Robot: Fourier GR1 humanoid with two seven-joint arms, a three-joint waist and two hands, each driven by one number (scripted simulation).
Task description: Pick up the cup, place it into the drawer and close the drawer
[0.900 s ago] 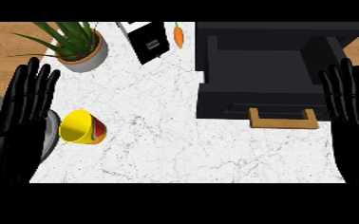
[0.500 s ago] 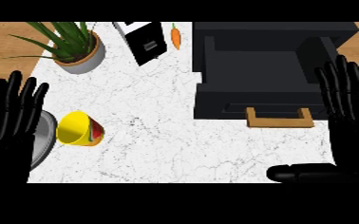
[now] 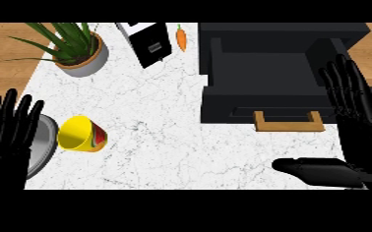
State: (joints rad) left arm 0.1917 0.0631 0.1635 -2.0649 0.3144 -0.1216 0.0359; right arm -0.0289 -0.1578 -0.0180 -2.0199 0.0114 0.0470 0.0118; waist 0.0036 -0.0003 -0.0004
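Find the cup [image 3: 82, 134] standing upright at the left of the bench [image 3: 181, 128], yellow mouth showing, just beside the rim of a grey plate [image 3: 46, 140] and well apart from the drawer [image 3: 265, 73], which stands open at the right with its wooden handle [image 3: 288, 121] toward the near edge. Note the left hand [image 3: 18, 128] at the view's left edge, near the cup, fingers straight and apart, clasping nothing. Note the right hand [image 3: 347, 96] at the right edge beside the drawer, likewise straight-fingered and empty. Treat the step as the reach for the cup, with nothing of the task yet done. Favour the left hand, judged the nearer one. Come in over the cup's rounded side rather than its mouth, since an upright cup seems likely to tip over if nudged. Curl fingers and thumb round the body before lifting. Keep clear of the plate's rim on the way in. Lift straight up, then carry across the bare marble toward the drawer, well short of the plant pot [image 3: 81, 59], the black box [image 3: 149, 44] and the carrot [image 3: 181, 38] at the far side.
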